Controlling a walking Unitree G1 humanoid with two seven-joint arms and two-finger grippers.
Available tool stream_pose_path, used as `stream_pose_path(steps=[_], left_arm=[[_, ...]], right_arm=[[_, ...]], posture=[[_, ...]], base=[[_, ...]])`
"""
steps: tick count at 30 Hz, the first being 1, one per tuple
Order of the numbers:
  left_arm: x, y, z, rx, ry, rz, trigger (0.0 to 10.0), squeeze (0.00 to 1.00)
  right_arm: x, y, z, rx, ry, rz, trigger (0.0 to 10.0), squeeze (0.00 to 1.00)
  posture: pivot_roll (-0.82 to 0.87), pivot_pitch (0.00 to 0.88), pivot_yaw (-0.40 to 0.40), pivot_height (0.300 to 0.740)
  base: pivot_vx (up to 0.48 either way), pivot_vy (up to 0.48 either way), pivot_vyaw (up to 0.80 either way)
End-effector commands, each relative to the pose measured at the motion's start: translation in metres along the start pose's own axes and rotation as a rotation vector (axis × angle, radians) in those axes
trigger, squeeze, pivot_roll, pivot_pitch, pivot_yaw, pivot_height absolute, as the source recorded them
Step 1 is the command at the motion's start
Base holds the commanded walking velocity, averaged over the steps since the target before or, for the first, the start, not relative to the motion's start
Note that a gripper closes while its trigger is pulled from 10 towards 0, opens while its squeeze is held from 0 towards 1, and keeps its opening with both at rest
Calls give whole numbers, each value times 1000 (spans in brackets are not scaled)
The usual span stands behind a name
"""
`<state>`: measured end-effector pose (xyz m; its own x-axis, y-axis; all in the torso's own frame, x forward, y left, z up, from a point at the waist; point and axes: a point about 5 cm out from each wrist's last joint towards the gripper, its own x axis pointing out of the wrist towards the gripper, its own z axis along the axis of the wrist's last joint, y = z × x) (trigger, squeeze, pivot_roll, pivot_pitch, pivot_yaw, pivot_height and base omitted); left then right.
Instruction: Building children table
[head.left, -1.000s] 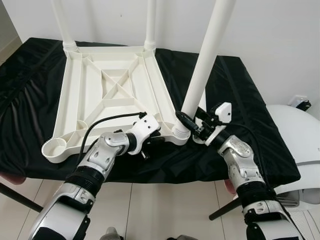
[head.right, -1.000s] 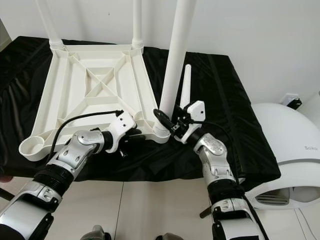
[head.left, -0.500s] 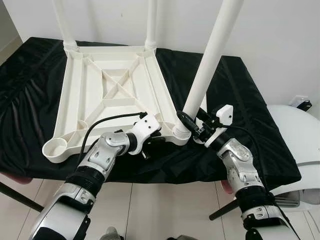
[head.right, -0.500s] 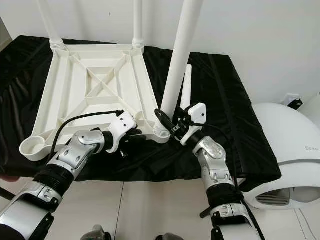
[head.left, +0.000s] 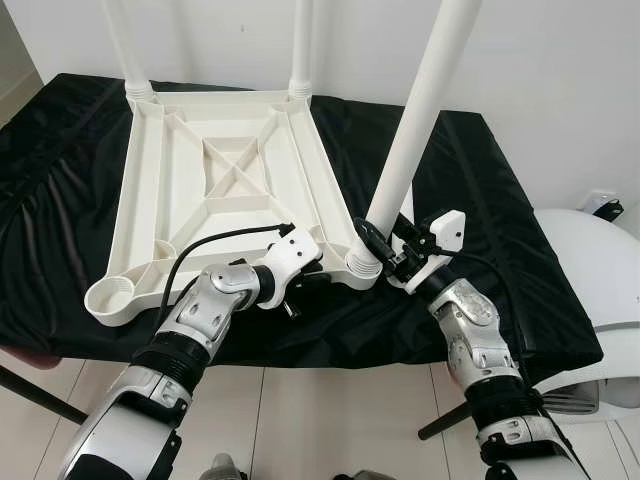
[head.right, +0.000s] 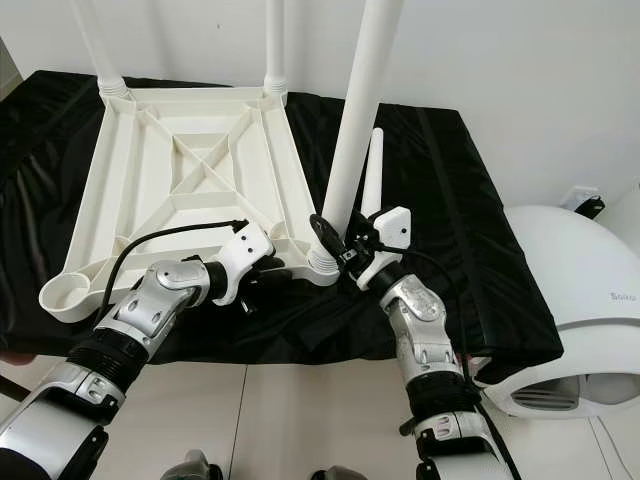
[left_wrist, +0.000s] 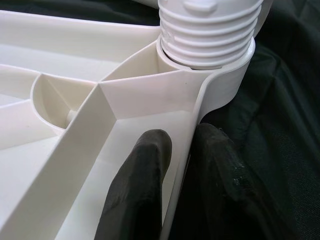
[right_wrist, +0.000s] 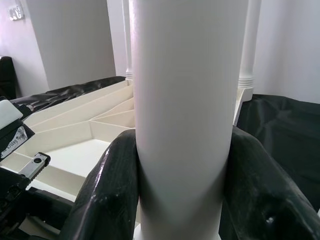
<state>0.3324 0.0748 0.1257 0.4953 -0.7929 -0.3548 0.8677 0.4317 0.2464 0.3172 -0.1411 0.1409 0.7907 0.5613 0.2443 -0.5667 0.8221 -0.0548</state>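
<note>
The right hand is clamping the tilted table leg at the near corner socket of the upturned tabletop, whose rim the left hand is pinching, so cross-threading is looking likely.

Two silver arms with black joints and white wrist housings

The left arm, at the lower left of the head view, has glossy silver shells split by ribbed black joint rings, a white block housing at the wrist and a thin black cable looping over it. The right arm, at the lower right, shows the same silver shells and black rings, a white angular wrist housing and a black cable along its side. The fingers of the left gripper are matte black, rounded and slightly scuffed; the right gripper has broad, glossy black fingers.
</note>
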Motion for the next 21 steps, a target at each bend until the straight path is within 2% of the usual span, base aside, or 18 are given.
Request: stream_pose_path(steps=[1, 21], left_arm=[[-2, 4, 29, 91, -96, -15, 10000, 0], [-2, 7, 30, 96, -96, -8, 10000, 0]], right_arm=[[-28, -9, -40, 59, 220, -124, 10000, 0], [-27, 2, -36, 53, 185, -158, 10000, 0]], posture=[[16, 41, -34, 740], [15, 38, -35, 740]], base=[[0, 0, 0], [0, 0, 0]])
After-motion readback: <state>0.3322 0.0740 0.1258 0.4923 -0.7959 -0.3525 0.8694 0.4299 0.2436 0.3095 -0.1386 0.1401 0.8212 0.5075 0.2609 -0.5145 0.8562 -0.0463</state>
